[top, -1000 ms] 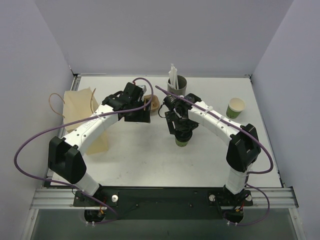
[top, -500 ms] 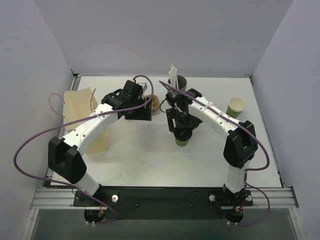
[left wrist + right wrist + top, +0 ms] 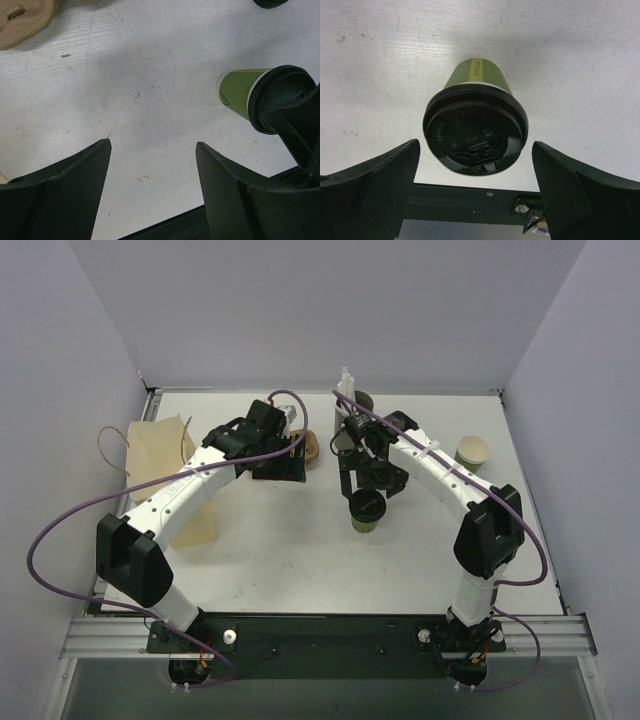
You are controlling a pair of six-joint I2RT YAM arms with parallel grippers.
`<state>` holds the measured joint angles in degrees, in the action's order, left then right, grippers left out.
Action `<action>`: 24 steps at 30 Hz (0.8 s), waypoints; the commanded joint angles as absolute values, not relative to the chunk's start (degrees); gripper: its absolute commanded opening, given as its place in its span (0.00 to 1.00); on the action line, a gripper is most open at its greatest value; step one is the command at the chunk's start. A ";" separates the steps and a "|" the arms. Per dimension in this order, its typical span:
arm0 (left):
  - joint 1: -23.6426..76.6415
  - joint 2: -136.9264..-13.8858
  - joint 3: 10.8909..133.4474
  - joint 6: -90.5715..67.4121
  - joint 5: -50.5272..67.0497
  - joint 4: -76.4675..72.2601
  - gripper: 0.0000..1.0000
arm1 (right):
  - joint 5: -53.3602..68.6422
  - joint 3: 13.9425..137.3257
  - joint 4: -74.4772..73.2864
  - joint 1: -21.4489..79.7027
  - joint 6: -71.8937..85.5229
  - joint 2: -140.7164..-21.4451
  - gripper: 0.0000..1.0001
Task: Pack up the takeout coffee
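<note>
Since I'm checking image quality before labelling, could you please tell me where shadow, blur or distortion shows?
Top external: even, soft light, sharp. Left wrist: a soft shadow darkens the table; the tool's fingers are dark, soft-edged. Right wrist: the coffee cup is sharp but looks stretched by the close lens.

The lidded cup [image 3: 366, 510] stands upright with open bench [image 3: 300, 560] to its near and left sides. The right gripper [image 3: 475, 146] hangs over it, jaws wide, with a gap to the lid on each side. The left gripper [image 3: 152, 145], jaws wide too, has only bare bench between them. Behind the arms, the straw cup [image 3: 360, 402] and tan tray [image 3: 310, 447] crowd the middle. The bag [image 3: 160, 455] takes the left edge and a second cup [image 3: 471, 453] stands at the right.
</note>
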<state>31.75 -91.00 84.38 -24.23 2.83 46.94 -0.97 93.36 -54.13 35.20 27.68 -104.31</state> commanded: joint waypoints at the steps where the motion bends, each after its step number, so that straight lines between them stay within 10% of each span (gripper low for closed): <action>1: 31.38 -91.14 87.01 -23.91 4.92 45.97 0.79 | 1.13 97.20 -56.87 34.37 28.74 -99.76 0.89; 7: 32.43 -91.49 86.92 -24.87 7.56 44.65 0.74 | 0.71 98.88 -56.95 32.61 29.97 -96.69 0.87; 16: 41.04 -97.64 94.04 -27.33 6.42 44.30 0.52 | -0.53 86.49 -52.39 28.74 32.52 -88.16 0.51; 24: 45.17 -105.02 100.63 -29.09 5.45 44.64 0.46 | 2.90 80.69 -48.61 28.65 33.49 -86.75 0.41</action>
<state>44.29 -102.61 95.96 -27.88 6.22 46.00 2.15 81.71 -49.87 28.49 32.42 -88.12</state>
